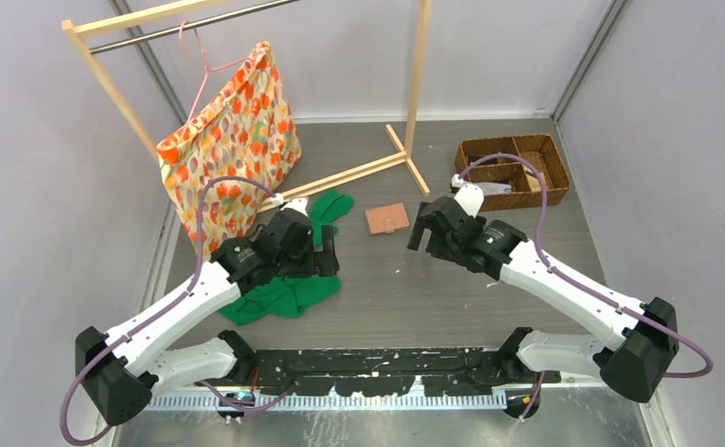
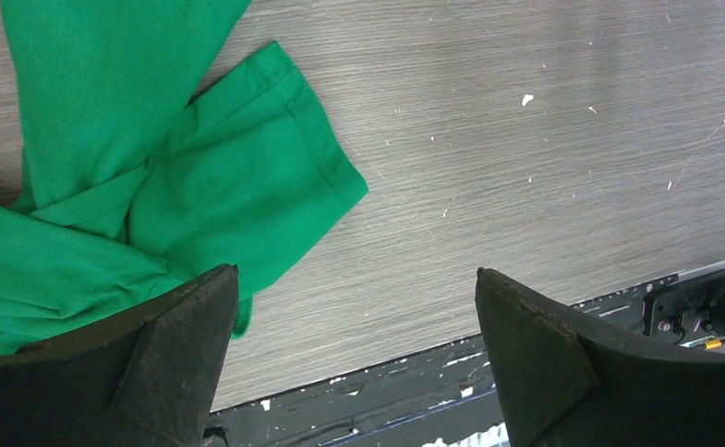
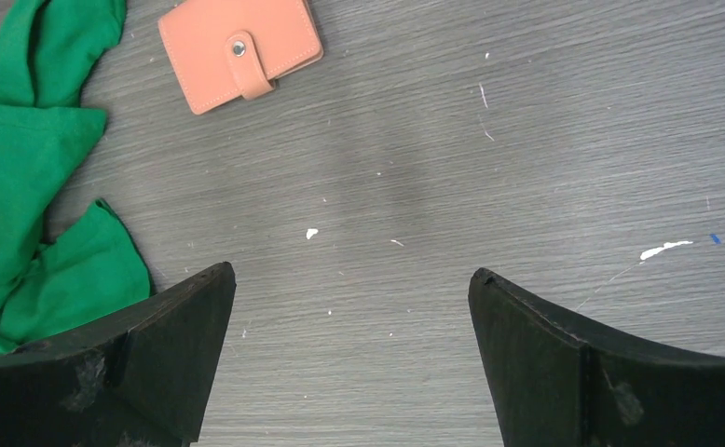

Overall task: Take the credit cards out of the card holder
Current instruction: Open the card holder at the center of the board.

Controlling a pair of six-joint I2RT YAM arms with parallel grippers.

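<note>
The small, flat salmon-pink leather-like card holder (image 1: 388, 219) was seen snapped shut near the middle of the grey tabletop (image 1: 396, 298), just beyond the right tool (image 1: 421, 230), whose jaws were spread wide and empty. The left tool (image 2: 357, 275) was equally apart, beside the crumpled green cloth (image 2: 154, 186). Best judged: holder pinned flat, snap tab lifted first.

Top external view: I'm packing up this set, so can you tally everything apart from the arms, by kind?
Card holder: 1
Green cloth heap: 1
Wicker basket: 1
Items in the basket, too small to identify: 3
Patterned bag: 1
Pink hanger: 1
Wooden rack: 1
Total: 9
</note>
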